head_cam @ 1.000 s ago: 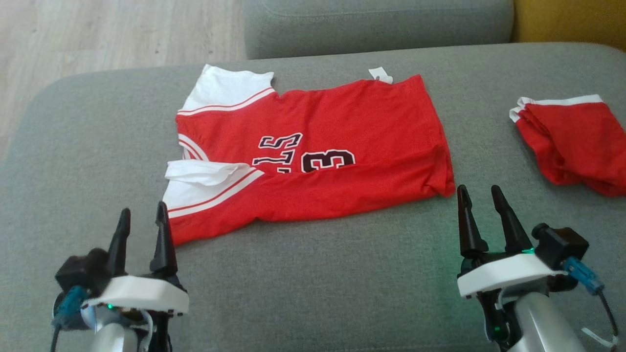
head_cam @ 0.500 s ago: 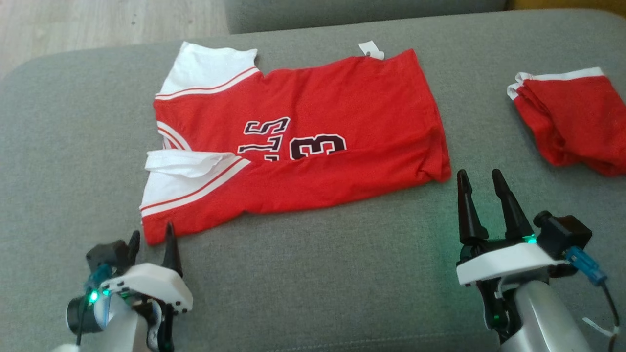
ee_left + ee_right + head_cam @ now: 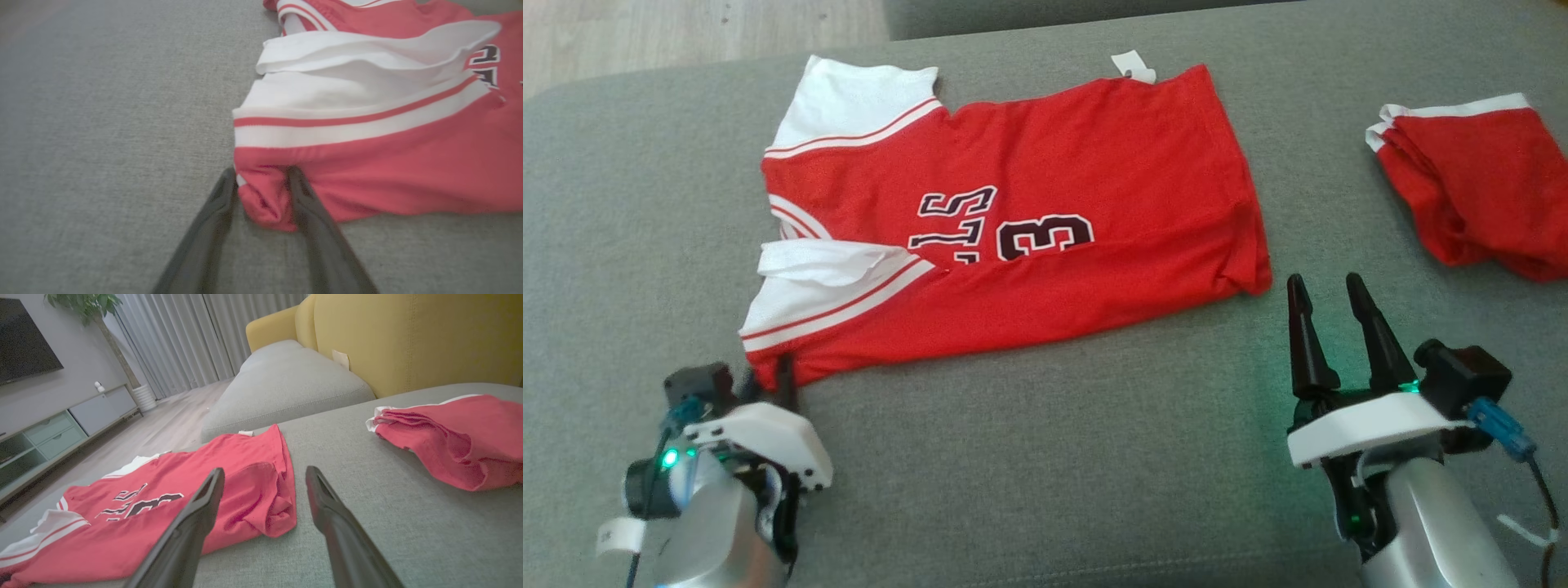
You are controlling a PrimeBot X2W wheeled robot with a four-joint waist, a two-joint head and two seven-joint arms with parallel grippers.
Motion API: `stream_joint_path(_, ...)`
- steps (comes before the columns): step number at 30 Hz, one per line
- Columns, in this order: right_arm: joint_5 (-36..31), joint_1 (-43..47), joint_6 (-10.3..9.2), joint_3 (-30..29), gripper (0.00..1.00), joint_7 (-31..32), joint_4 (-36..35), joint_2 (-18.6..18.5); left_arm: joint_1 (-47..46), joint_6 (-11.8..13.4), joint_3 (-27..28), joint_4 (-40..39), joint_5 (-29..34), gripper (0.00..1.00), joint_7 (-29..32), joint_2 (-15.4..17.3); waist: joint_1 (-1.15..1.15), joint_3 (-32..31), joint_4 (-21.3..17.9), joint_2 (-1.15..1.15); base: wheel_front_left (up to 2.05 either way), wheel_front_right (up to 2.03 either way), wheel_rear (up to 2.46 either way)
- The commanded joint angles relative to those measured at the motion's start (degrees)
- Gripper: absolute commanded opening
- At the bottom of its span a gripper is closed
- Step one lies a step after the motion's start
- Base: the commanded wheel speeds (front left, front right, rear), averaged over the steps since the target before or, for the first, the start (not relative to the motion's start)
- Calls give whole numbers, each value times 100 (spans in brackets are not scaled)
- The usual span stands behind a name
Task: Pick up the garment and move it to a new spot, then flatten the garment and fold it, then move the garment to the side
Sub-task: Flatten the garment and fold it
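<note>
Open left gripper (image 3: 261, 171) straddles red-and-white fabric jersey (image 3: 1054, 163) corner; right gripper (image 3: 1325, 282), also open, sits near hem: probably seat the right one deeper before closing it.

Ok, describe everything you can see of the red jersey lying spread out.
The red jersey is thin, soft-looking fabric with white red-striped sleeves, dark white-edged print and a small white tag at its far edge. It lies spread on the grey cushion, near edge folded over the print. Its near-left corner is bunched between the left gripper's jaws; whether clamped, I cannot tell.
</note>
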Motion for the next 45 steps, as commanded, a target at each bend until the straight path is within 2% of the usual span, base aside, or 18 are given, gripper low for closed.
stream_joint_path(1,-101,-200,-5,59,100,109,-61,9,-102,-53,81,11,-8,0,0,87,0,-16,58,0,0,0,0)
stream_joint_path(5,-221,-351,-5,-123,100,405,236,9,-149,-132,33,-405,6,0,-69,26,0,-32,211,0,0,0,0)
stream_joint_path(11,-66,-816,-5,-403,100,763,995,9,143,-219,-132,-1848,227,0,-76,-69,0,16,537,0,0,0,0)
stream_joint_path(12,-66,-816,-5,-403,100,763,995,9,143,-219,-132,-1848,227,0,-76,-69,0,16,537,0,0,0,0)
stream_joint_path(16,6,-1250,-5,-624,100,876,1770,9,348,-327,-346,-2431,322,0,-76,-131,0,80,756,0,0,0,0)
stream_joint_path(21,-215,-1740,-5,-805,100,857,2757,9,467,-391,-579,-2740,344,0,-77,-176,0,107,921,0,0,0,0)
stream_joint_path(28,-632,-2236,-5,-1196,100,697,3934,9,552,-373,-641,-2797,333,0,-77,-193,0,94,931,0,0,0,0)
stream_joint_path(29,-622,-2297,-5,-1188,95,672,4070,9,559,-369,-632,-2774,333,0,-77,-192,0,85,915,0,0,0,0)
stream_joint_path(30,-598,-2353,-5,-1161,26,641,4196,9,565,-365,-618,-2752,334,0,-77,-187,0,75,894,0,0,0,0)
stream_joint_path(31,-569,-2408,-5,-1118,0,600,4308,9,570,-361,-604,-2728,335,0,-77,-178,0,63,870,0,0,0,0)
stream_joint_path(37,-169,-2631,-5,-660,0,248,4637,9,576,-324,-450,-2587,304,0,-77,-101,0,-37,699,0,0,0,0)
stream_joint_path(45,677,-2365,-5,89,0,26,4335,9,822,-286,-209,-2352,236,0,-77,44,0,-444,409,0,0,0,0)
